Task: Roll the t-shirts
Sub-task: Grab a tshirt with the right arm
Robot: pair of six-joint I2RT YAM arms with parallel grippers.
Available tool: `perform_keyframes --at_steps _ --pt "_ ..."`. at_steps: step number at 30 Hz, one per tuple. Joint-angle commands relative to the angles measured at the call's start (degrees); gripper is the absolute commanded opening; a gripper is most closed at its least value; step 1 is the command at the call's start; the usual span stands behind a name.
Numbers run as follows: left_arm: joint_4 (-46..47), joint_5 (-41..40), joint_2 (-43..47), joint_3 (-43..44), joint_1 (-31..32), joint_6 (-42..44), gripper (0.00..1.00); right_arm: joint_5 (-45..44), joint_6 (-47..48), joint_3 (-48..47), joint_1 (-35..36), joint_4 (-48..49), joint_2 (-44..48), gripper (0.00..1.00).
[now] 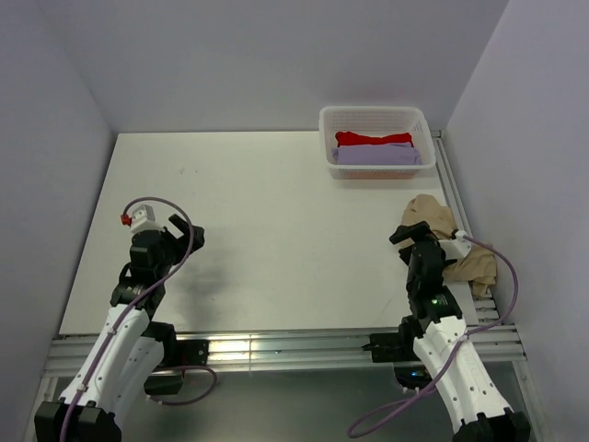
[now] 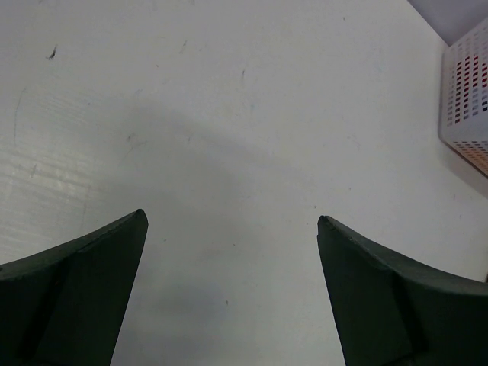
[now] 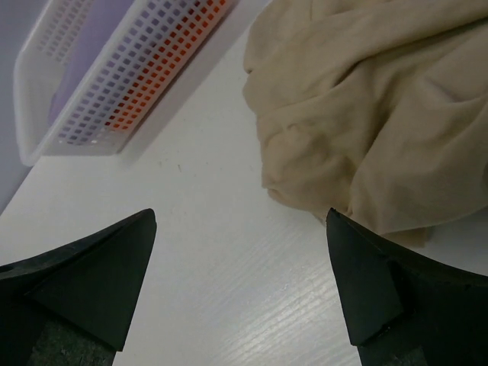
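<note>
Arms: two, with bases at the near edge of the bench (image 1: 267,212); the left arm (image 1: 120,322) is at the left, the right arm (image 1: 451,354) at the right.
Left end effector (image 1: 173,234): one, over the left part of the bench. Its two fingers are spread wide with nothing between them. The left wrist view shows only bare white surface under the gap.
Bench: one, white and flat, walled on three sides.
Basket (image 1: 375,114): one, a white plastic lattice, standing in the far right corner of the bench.
T-shirts: three in all, two in the basket and one out on the bench.
Red t-shirt (image 1: 373,139): one, folded, on the far side of the basket.
Lavender t-shirt (image 1: 375,156): one, folded, on the near side of the basket, touching the red one.
Right end effector (image 1: 419,238): one, over the right part of the bench. Its two fingers are spread wide and hold nothing. It is just beside the tan heap; whether it touches it cannot be told.
Tan t-shirt (image 3: 381,114): one, crumpled in a loose heap at the right edge of the bench. It is nearer than the basket and apart from it, lying ahead and to the right of the right fingers in the wrist view.
</note>
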State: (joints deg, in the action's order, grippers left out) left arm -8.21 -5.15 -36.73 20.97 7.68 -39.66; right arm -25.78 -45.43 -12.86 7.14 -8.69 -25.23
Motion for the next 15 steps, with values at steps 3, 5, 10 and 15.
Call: perform_keyframes --at_steps 3,5,10,15 --pt "0.6 0.8 1.1 0.8 -0.2 0.2 0.99 -5.0 -6.1 -3.7 -0.3 -4.3 -3.8 0.99" --pt "0.7 0.8 1.9 0.6 -0.2 0.1 0.99 -3.1 -9.7 -5.9 -0.7 -7.6 -8.6 1.0" --pt "0.6 1.2 1.3 0.8 -0.2 0.3 1.0 0.7 -14.5 -13.2 -2.5 -15.0 -23.3 1.0" --pt "0.6 1.8 0.5 0.8 -0.3 0.3 0.99 1.3 -16.1 -16.3 -4.2 -13.2 -31.0 1.0"
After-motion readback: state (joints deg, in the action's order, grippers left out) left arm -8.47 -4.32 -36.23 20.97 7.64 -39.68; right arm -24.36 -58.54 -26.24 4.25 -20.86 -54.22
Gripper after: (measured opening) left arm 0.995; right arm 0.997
